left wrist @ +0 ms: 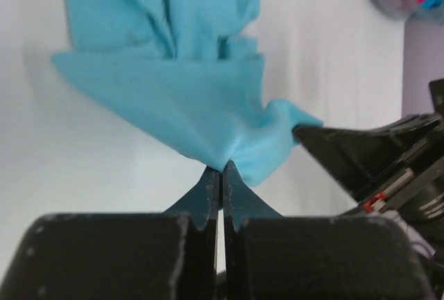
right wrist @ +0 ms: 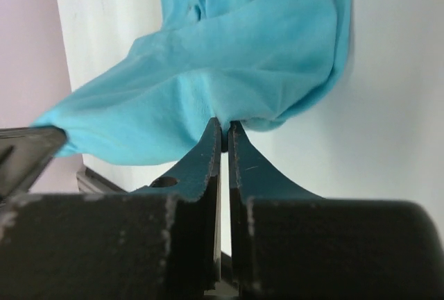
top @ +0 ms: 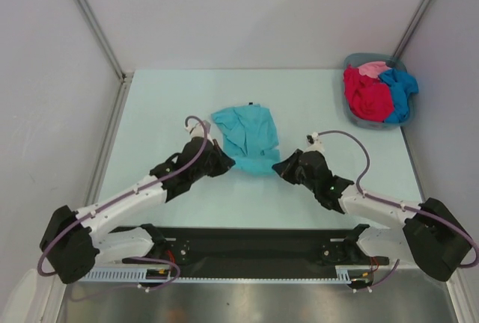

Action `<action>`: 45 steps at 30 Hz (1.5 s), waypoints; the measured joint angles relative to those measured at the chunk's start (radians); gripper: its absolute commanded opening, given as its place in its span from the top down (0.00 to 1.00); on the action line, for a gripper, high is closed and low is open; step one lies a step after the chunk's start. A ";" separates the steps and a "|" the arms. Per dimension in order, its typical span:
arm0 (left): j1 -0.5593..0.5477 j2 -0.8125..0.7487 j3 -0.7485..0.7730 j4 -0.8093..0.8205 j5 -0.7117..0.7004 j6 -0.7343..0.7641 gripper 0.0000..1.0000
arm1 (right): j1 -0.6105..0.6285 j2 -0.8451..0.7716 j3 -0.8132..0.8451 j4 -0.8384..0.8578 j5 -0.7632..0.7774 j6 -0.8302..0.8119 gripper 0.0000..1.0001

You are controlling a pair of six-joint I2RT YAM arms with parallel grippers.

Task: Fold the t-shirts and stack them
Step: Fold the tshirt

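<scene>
Teal t-shirt [top: 247, 137], frame centre: near edge pinched by left gripper [left wrist: 220, 175] and right gripper [right wrist: 222, 130], both clamped on cloth. Advise lifting evenly, edge taut.

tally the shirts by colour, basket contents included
teal t-shirt: 1, pinched by left pincer and right pincer
red t-shirt: 1, in the basket
pink t-shirt: 1, in the basket
blue t-shirt: 1, in the basket
Total: 4 visible; anything buried under the pile cannot be told.
</scene>
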 measured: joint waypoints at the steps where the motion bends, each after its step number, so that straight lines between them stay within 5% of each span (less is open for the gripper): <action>1: 0.019 0.034 0.051 -0.008 0.000 0.018 1.00 | -0.016 0.020 0.024 -0.007 -0.005 -0.011 1.00; 15: 0.205 0.290 0.357 -0.022 0.016 0.144 1.00 | -0.309 0.395 0.554 -0.045 -0.200 -0.153 1.00; 32: 0.381 0.808 0.816 -0.043 0.097 0.280 1.00 | -0.360 0.762 0.898 -0.104 -0.294 -0.198 1.00; 41: 0.406 0.880 0.896 -0.067 0.102 0.305 0.99 | -0.392 0.942 1.132 -0.150 -0.342 -0.216 1.00; 44: 0.414 0.895 0.900 -0.066 0.102 0.314 0.86 | -0.393 0.964 1.159 -0.150 -0.349 -0.218 1.00; 45: 0.417 0.904 0.903 -0.068 0.103 0.317 0.66 | -0.393 0.971 1.163 -0.148 -0.352 -0.218 1.00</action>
